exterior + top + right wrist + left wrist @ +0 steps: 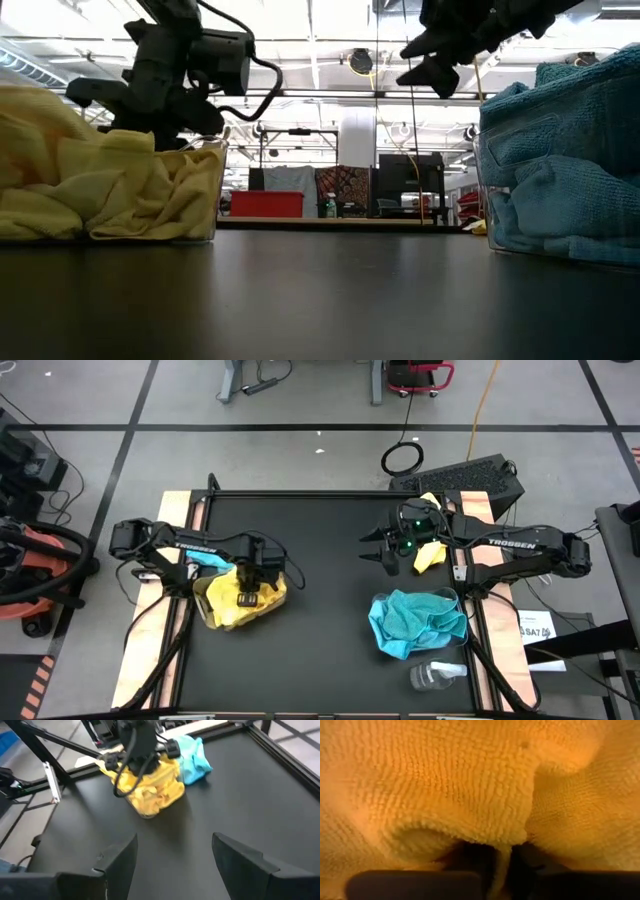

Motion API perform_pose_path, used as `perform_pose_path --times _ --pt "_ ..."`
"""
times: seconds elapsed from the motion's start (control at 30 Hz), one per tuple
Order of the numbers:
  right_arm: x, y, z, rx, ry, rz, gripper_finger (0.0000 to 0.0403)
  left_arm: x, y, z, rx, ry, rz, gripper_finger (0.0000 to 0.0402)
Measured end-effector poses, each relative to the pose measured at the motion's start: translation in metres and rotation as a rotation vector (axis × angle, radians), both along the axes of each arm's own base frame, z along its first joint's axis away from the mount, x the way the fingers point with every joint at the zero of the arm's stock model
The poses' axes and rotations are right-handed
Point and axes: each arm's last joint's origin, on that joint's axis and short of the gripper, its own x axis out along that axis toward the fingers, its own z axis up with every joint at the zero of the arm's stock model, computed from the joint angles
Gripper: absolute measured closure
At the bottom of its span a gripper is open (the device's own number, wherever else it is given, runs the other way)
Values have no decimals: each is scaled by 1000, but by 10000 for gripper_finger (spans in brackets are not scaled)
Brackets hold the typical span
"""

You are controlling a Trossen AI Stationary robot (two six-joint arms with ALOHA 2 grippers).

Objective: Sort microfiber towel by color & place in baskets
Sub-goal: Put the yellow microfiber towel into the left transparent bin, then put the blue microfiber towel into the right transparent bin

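The left gripper (247,596) is pressing down into the yellow towels (225,610), its opening hidden; the right gripper (385,550), spread empty, is hovering nearest the stray yellow towel (431,556).

Left gripper (246,598) is buried in the yellow towels (225,610), so its fingertips are hidden. The blue-towel basket (560,215) gets cropped at the low view's edge.
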Motion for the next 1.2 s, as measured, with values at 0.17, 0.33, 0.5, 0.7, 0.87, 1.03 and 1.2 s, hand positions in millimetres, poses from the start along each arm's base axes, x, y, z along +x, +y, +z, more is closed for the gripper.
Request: perform_pose_path --times 0.17,0.33,0.5,0.7,0.87,1.03,1.2 --pt "-4 -3 -5 18 61 -20 154 -1 0 5 -13 27 1 258" --pt "-6 -6 -7 -7 89 -44 154 1 -2 22 -73 22 1 172" --pt "-7 -9 -7 -26 87 -50 154 4 -2 52 -89 -45 -42 130" --pt "-7 -12 -7 -45 84 -44 154 7 2 96 -73 -147 -31 126" --pt "-1 -17 -12 -40 87 -49 154 -4 8 127 56 -169 -28 126" --pt "10 -20 -24 -12 116 -24 154 -27 31 146 255 -212 50 126" --pt "21 -23 -38 27 150 13 154 -51 62 158 369 -222 153 126"
